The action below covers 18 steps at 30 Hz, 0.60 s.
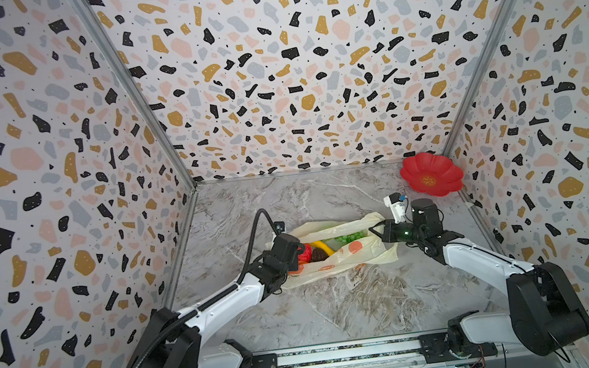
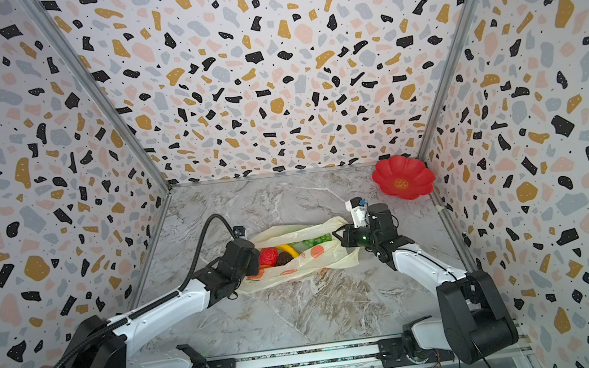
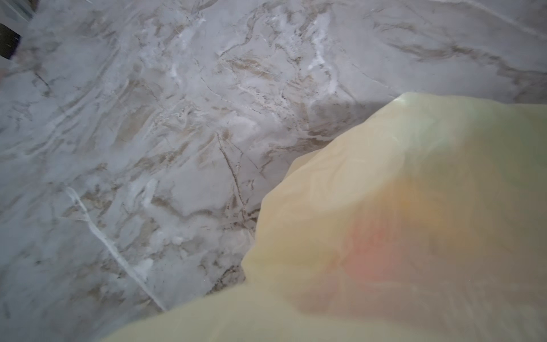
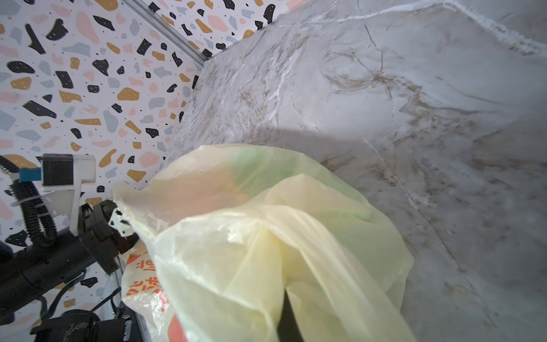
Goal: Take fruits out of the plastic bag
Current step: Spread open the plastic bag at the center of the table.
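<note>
Marble-patterned tabletop (image 1: pixel 337 312) carries the thin translucent cream-yellow plastic bag (image 1: pixel 347 260), stretched between both arms. At one end the left gripper (image 4: pixel 120 220) pinches its rim; the right gripper (image 1: pixel 374 230) is clamped on the opposite end. Small toy fruits (image 1: pixel 316 252) lie inside.

The crumpled plastic bag (image 4: pixel 266 237) lies on the marble bench (image 4: pixel 384 88), green and reddish tints showing through it.

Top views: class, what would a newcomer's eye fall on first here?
The cream bag at mid-table gapes, showing a red fruit, banana and grapes. The left end effector and right end effector pinch its ends. A red dish sits in the far right corner.
</note>
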### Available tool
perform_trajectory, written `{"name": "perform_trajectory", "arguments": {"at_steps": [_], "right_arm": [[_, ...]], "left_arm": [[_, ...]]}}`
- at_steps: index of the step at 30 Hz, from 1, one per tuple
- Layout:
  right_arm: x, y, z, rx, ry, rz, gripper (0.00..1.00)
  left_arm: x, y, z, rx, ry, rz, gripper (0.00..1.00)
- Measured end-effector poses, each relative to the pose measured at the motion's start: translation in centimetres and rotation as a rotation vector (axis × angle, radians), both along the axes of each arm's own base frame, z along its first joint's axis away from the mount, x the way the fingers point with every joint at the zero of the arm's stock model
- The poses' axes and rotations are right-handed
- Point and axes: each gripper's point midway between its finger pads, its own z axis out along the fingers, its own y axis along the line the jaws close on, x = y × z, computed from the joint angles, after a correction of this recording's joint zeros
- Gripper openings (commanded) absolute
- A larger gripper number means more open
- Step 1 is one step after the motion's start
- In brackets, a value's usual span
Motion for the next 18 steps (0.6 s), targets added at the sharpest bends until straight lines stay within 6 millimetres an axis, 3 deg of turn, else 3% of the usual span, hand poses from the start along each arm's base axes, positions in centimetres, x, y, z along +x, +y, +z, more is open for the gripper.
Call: {"name": "perform_trajectory", "arguments": {"at_steps": [5, 11, 12, 13, 15, 18], "right_arm": [[1.2, -0.1, -1.4, 0.094, 0.078, 0.000, 0.00], [1.5, 1.4, -3.1, 0.089, 0.131, 0.022, 0.03], [1.5, 2.0, -2.8, 0.083, 0.122, 0.037, 0.12], [1.5, 2.4, -2.4, 0.080, 0.111, 0.050, 0.30], [1.6, 3.0, -1.6, 0.068, 0.086, 0.064, 0.54], [1.7, 2.5, -0.6, 0.006, 0.052, 0.034, 0.73]], "left_arm": [[-0.7, 2.3, 0.7, -0.255, -0.069, 0.031, 0.00], [-1.2, 0.9, 2.6, -0.449, -0.137, -0.041, 0.00], [-1.2, 0.4, 2.9, -0.476, -0.143, -0.057, 0.00], [-1.2, 0.2, 3.1, -0.492, -0.147, -0.067, 0.00], [-1.0, -0.3, 3.5, -0.514, -0.157, -0.083, 0.00], [-0.8, -0.6, 3.2, -0.528, -0.146, -0.090, 0.00]]}}
